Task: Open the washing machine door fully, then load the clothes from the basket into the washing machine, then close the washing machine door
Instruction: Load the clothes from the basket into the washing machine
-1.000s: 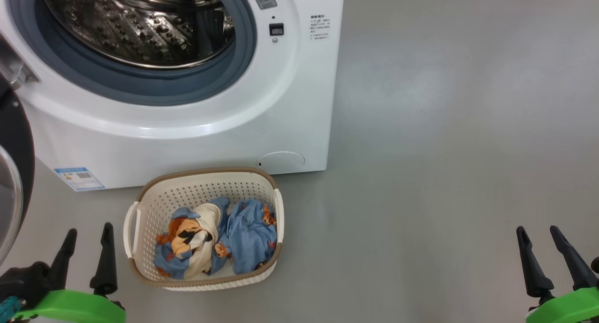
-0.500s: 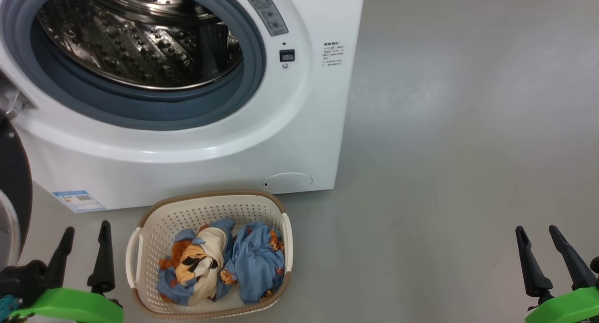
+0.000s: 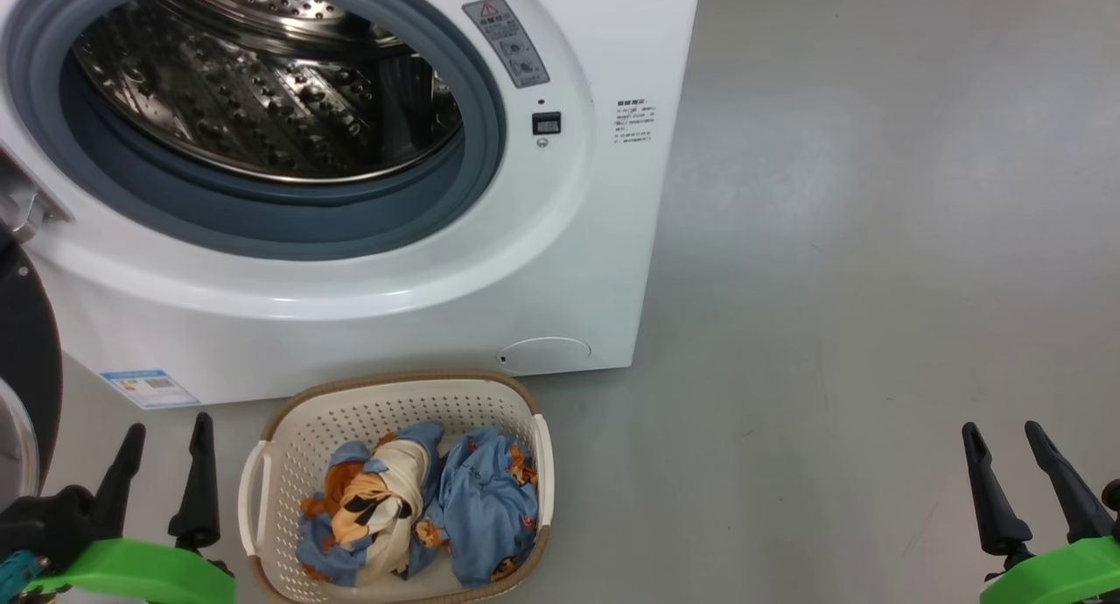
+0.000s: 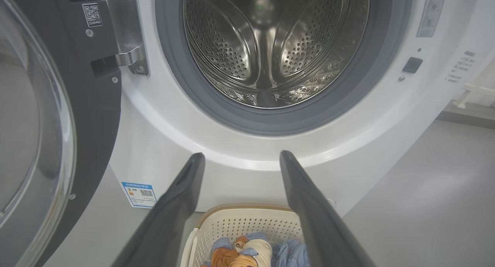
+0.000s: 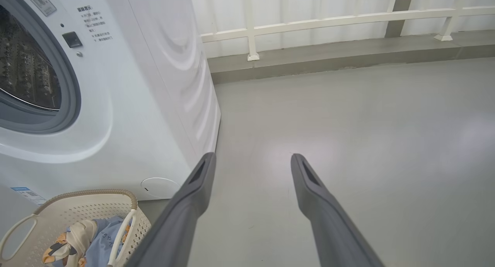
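floor (image 3: 875, 236): grey, glossy | railing (image 5: 250, 35): white, on ledge (image 5: 328, 54)

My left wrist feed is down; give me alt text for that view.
The washing machine has its door swung open at the view's left, baring an empty steel drum. The open, empty left pincer points at the machine's white front, and the cream basket holding the blue and orange clothes shows low between its fingers.
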